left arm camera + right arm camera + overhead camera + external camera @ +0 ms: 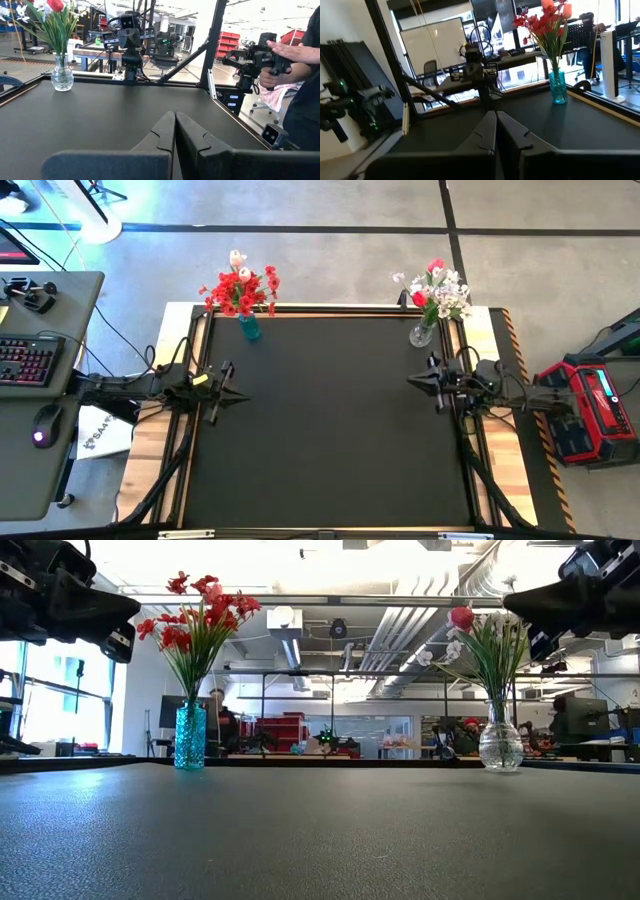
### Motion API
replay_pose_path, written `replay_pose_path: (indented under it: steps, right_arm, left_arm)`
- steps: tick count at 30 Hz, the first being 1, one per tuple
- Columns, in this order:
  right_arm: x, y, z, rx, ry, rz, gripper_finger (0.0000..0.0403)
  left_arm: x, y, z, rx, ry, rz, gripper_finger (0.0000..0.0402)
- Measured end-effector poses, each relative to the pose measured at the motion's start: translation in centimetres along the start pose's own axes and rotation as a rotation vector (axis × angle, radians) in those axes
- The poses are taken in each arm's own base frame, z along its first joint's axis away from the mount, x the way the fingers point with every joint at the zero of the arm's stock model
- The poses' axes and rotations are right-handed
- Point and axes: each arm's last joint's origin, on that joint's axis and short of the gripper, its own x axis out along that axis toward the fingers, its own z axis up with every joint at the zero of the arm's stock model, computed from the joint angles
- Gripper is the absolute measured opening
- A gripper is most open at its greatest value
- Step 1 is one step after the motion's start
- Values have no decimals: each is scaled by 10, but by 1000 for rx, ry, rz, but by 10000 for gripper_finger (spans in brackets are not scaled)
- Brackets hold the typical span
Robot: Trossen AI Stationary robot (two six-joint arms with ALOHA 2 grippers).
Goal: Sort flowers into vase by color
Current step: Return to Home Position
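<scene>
The blue vase (249, 327) stood at the far edge of the black table (330, 440), on the left arm's side. It held a big bunch of red flowers (240, 288). Pink tulips (237, 258) poked up above the red ones.

The clear vase (422, 334) stood at the same far edge, on the right arm's side, well apart from the blue vase. It held white flowers (450, 288) and a red rose (462, 616). The stems in both vases stood up and spread out a little.

The left gripper (238, 396) hung over the left side of the table and pointed toward the middle. Its two fingers (160, 131) were pressed tight together with nothing between them.

The right gripper (412, 381) hung over the right side and pointed back at the left one. Its fingers (481, 131) were pressed together too, and they held nothing.

Both grippers were up off the table, well apart from each other and from the vases.

Past the table's edge, a person's hand (289, 50) rested on a dark machine (252, 56).
</scene>
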Motion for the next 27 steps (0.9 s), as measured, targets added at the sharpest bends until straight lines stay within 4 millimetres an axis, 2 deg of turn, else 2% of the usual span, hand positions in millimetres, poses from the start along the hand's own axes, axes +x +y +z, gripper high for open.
replay_pose_path:
  steps: [15, 19, 27]
  right_arm:
    - [0, -2, -2, -3, 13, -59, 0]
    - [3, -6, -17, 35, 21, -59, 0]
    - [3, -5, -19, -34, 48, -54, 0]
  left_arm:
    - [0, 0, 0, 0, 0, 0, 0]
    - [0, 0, 0, 0, 0, 0, 0]
    - [0, 0, 0, 0, 0, 0, 0]
